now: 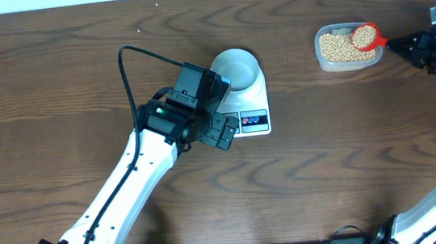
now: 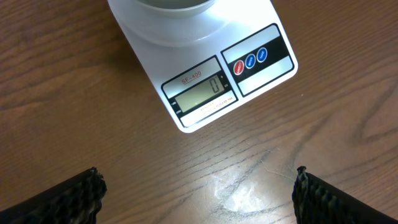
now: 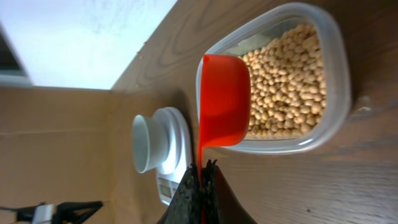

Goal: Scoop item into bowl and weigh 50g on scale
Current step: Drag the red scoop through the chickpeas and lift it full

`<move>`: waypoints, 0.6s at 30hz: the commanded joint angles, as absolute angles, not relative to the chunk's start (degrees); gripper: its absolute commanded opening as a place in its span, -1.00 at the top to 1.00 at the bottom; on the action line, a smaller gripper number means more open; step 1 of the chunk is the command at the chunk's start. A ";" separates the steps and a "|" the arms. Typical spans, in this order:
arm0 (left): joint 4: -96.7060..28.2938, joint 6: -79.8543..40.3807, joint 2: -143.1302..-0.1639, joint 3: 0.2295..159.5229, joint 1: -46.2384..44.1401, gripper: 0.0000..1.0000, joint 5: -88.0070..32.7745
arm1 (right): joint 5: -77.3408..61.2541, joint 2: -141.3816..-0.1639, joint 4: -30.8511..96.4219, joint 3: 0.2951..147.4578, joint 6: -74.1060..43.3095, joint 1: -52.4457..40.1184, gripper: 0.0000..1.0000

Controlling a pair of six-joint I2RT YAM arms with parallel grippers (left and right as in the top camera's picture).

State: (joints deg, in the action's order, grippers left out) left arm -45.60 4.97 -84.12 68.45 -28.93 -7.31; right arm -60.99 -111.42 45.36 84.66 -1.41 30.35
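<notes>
The pale bowl [image 1: 236, 69] stands on the white scale [image 1: 253, 106] and looks empty from overhead. In the left wrist view the scale [image 2: 205, 56] has a display that reads 0, and only the bowl's base [image 2: 174, 5] shows. My left gripper [image 1: 223, 129] hovers open at the scale's front left corner, with bare table between its fingers [image 2: 198, 186]. My right gripper [image 1: 395, 42] is shut on the handle of a red scoop [image 1: 366, 36]. The scoop is heaped with beans [image 1: 340, 46] and sits over the clear tub [image 1: 321, 62]. The right wrist view shows the scoop's underside [image 3: 224, 99] above the beans [image 3: 286, 81].
The clear plastic tub [image 3: 339, 74] sits at the back right of the wooden table, well apart from the scale. A black cable [image 1: 127, 66] loops behind the left arm. The table's back edge meets a white wall [image 3: 81, 37].
</notes>
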 commanded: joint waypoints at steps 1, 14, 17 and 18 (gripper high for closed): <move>-45.60 5.96 -83.81 68.62 -28.62 -0.97 -6.81 | -70.17 -114.48 43.92 84.62 -0.32 31.00 0.97; -45.60 5.96 -83.81 68.62 -28.62 -0.96 -6.81 | -83.79 -115.39 40.53 84.64 -0.38 28.86 0.97; -45.60 5.96 -83.81 68.62 -28.62 -0.96 -6.81 | -83.81 -115.39 40.07 84.64 -0.93 26.85 0.97; -45.60 5.96 -83.81 68.62 -28.62 -0.96 -6.81 | -83.79 -115.39 40.05 84.64 -1.43 25.96 0.97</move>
State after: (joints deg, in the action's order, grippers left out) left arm -45.58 4.97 -84.12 68.45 -28.93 -7.31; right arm -79.26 -115.57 40.29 84.62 -0.82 28.69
